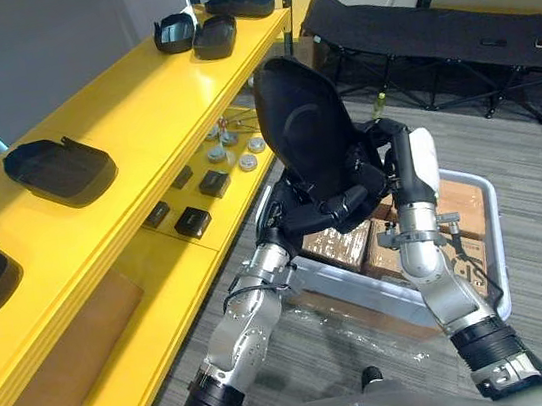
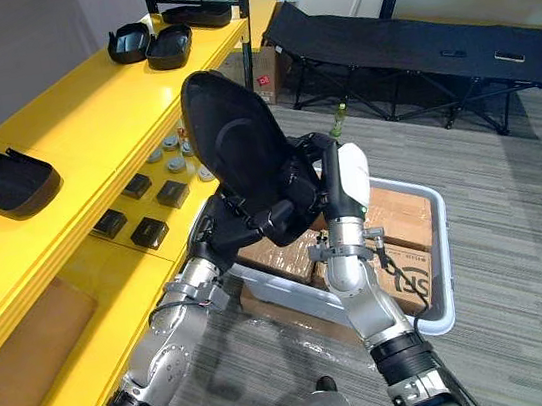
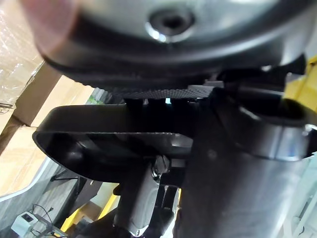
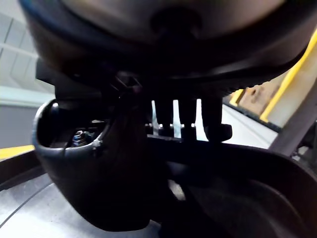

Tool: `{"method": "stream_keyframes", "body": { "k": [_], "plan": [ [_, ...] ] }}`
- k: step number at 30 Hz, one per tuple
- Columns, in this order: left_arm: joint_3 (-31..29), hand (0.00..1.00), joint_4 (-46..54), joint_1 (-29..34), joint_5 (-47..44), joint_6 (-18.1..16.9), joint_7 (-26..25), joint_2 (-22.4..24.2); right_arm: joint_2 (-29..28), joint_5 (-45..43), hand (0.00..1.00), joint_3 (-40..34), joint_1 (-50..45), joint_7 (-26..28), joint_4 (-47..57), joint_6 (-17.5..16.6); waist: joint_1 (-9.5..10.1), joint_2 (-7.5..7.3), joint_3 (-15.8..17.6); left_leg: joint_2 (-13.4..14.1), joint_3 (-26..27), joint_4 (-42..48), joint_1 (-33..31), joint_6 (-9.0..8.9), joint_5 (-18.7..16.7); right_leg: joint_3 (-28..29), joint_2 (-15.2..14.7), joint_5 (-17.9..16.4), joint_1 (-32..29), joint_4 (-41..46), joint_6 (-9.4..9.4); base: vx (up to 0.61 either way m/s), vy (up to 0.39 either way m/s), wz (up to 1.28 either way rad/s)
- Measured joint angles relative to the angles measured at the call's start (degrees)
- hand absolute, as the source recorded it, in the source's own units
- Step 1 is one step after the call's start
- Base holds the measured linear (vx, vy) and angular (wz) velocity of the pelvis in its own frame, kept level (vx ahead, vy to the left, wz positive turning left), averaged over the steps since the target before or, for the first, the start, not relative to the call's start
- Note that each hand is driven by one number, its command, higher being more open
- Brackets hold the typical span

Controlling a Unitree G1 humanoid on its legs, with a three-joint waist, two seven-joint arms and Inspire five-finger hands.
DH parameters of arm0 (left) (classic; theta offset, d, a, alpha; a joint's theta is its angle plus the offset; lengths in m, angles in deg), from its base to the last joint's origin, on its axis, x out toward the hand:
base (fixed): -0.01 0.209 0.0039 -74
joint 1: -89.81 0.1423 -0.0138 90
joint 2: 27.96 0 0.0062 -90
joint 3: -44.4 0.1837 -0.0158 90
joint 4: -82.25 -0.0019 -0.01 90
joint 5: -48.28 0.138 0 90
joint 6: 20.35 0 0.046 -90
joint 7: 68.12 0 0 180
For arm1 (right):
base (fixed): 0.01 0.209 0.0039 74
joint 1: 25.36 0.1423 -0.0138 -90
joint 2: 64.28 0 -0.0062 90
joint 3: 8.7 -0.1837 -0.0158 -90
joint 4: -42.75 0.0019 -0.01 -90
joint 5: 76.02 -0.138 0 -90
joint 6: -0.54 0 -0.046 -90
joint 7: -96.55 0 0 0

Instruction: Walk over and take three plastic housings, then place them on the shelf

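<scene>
Shelf: the yellow shelf (image 1: 137,111) ran along the left and already carried black plastic housings. Two (image 1: 59,170) lay near, and three more (image 1: 215,36) were grouped at the far end.
Lower level: small black parts (image 1: 193,221) and round metal pieces (image 1: 234,153) sat underneath.
Held housing: a large black plastic housing (image 1: 303,128) stood almost upright in the air, just beside the shelf edge, touching neither the shelf nor the bin.
Left hand: the left hand (image 1: 328,210) had its fingers spread beside the housing's lower edge.
Right hand: the right hand (image 1: 394,160), with its white-covered back, gripped from the other side, fingers (image 4: 184,116) hooked over the rim.
Bin: a grey bin (image 1: 491,223) of cardboard boxes (image 1: 463,201) lay below, to the right.
Risk: the housing looked smooth and top-heavy, gripped only at its base. Tipping it flat could let it pivot out of the fingers. It could also catch the shelf edge or knock the nearest housing.
</scene>
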Motion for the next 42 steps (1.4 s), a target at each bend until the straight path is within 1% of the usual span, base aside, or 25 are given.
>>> {"method": "stream_keyframes", "body": {
  "k": [3,5,6,9,12,16,18,20,24,29,30,33,36,41,42],
  "plan": [
    [0.06,1.00,0.02,0.00,0.43,0.00,-1.12,-0.02,-0.11,-0.32,0.00,1.41,0.00,-0.02,0.00,-0.02,0.02,0.03,-0.20,0.00,-0.23,0.00,0.07,0.00,0.01,-0.27,0.01,0.00,0.33,-0.14,0.00,-0.02,0.006,0.05],
    [0.06,1.00,0.12,0.01,0.48,-0.01,-2.90,-0.02,-0.62,-2.10,0.00,2.69,-0.01,-0.10,-0.01,-0.03,0.05,0.06,-0.53,0.00,-0.25,0.00,0.08,0.01,0.01,-0.31,0.01,0.00,0.37,-0.17,-0.01,0.00,0.000,0.00],
    [0.08,0.00,0.30,0.01,0.49,-0.04,-4.09,-0.01,-1.15,-2.27,0.00,3.11,-0.04,-0.13,-0.01,-0.03,0.04,0.05,-0.70,0.00,-0.25,0.00,0.08,0.01,0.01,-0.31,0.01,0.01,0.37,-0.18,-0.02,0.00,0.000,0.00],
    [0.17,0.00,0.43,0.01,0.43,-0.60,-10.00,0.16,-2.52,-3.65,0.00,4.96,-0.43,-0.44,0.00,-0.03,-0.04,-0.12,-1.73,0.00,-0.20,-0.02,0.14,0.00,0.00,-0.33,0.07,0.16,0.61,-0.62,-0.13,0.00,0.000,0.00],
    [0.00,0.00,0.45,0.07,0.27,-2.50,-13.80,1.07,-4.40,-5.24,0.00,5.54,-1.45,-1.54,0.31,-0.01,0.16,-0.29,-1.84,0.00,-0.20,-0.02,0.15,0.00,0.00,-0.37,0.11,0.36,0.78,-0.96,-0.16,0.00,0.000,0.00],
    [-0.56,0.00,0.45,0.07,-0.13,-4.04,-15.46,1.62,-6.37,-7.08,0.00,6.68,-2.31,-3.57,1.25,0.02,0.08,-0.35,-1.88,0.00,-0.01,-0.24,0.43,-0.01,0.00,-0.26,0.15,0.39,0.79,-1.00,-0.21,-0.01,0.004,-0.03],
    [-2.04,0.00,0.43,0.06,-1.58,-4.36,-18.08,2.72,-6.35,-7.17,0.00,8.51,-3.77,-4.46,4.41,0.01,-0.15,-0.43,-1.92,0.04,0.51,-0.76,1.04,-0.10,-0.07,0.13,0.27,0.39,0.86,-1.08,-0.21,-0.01,0.009,-0.10],
    [-2.69,0.00,0.42,0.07,-2.41,-5.17,-18.67,3.05,-6.56,-7.19,0.00,9.83,-4.69,-5.06,6.58,0.02,-0.16,-0.64,-2.04,0.05,0.59,-0.76,1.04,-0.12,-0.09,0.20,0.29,0.39,0.80,-1.10,-0.21,0.00,0.005,-0.02],
    [-3.22,0.00,0.09,0.07,-2.56,-6.05,-19.57,3.50,-8.52,-7.22,0.00,10.67,-4.69,-5.37,7.10,0.01,-0.10,-1.74,-2.74,0.06,0.62,-0.76,1.05,-0.14,-0.10,0.20,0.29,0.39,0.80,-1.12,-0.22,0.00,0.000,0.00],
    [-3.64,0.00,-0.08,0.07,-2.17,-7.39,-19.44,3.49,-9.16,-7.25,0.00,11.44,-4.69,-5.36,7.92,0.00,-0.08,-2.00,-2.89,0.06,0.62,-0.73,1.04,-0.14,-0.10,0.18,0.29,0.38,0.79,-1.13,-0.23,0.00,0.000,0.00],
    [-3.64,0.00,-0.08,0.07,-2.14,-7.41,-19.40,3.49,-9.16,-7.25,1.00,11.44,-4.69,-5.36,7.95,0.00,-0.11,-2.00,-2.89,0.06,0.62,-0.72,1.06,-0.14,-0.11,0.18,0.28,0.38,0.80,-1.13,-0.23,0.00,0.000,0.00],
    [-3.80,0.00,-0.09,0.07,-3.05,-7.50,-19.03,3.45,-9.11,-7.36,1.00,11.48,-4.78,-4.83,8.30,0.02,-0.27,-2.00,-2.89,0.06,0.72,-0.71,1.06,-0.14,-0.11,0.22,0.28,0.38,0.73,-1.15,-0.23,0.00,0.000,0.00],
    [-3.86,0.00,-0.10,0.07,-2.97,-7.59,-19.31,3.44,-8.97,-9.72,1.00,11.60,-5.47,-4.53,9.97,-0.52,-0.34,-2.02,-2.90,0.06,0.83,-0.69,1.06,-0.15,-0.12,0.28,0.28,0.38,0.68,-1.22,-0.23,0.00,0.000,0.00],
    [-3.80,0.00,-0.01,0.07,8.71,-7.61,-23.01,3.44,-8.78,-14.16,1.00,11.05,-6.64,-4.03,9.97,-0.95,-0.30,-2.06,-2.93,0.05,0.85,-0.65,1.06,-0.16,-0.12,0.25,0.28,0.38,0.78,-1.40,-0.23,0.00,0.000,0.00],
    [-4.14,0.00,0.08,0.08,11.25,-7.61,-23.92,3.45,-8.74,-16.25,1.00,11.03,-6.68,-3.28,10.12,-1.04,-0.33,-2.06,-2.93,0.05,0.85,-0.64,1.06,-0.17,-0.13,0.24,0.29,0.38,0.80,-1.45,-0.23,0.00,0.000,0.00]
  ]
}}
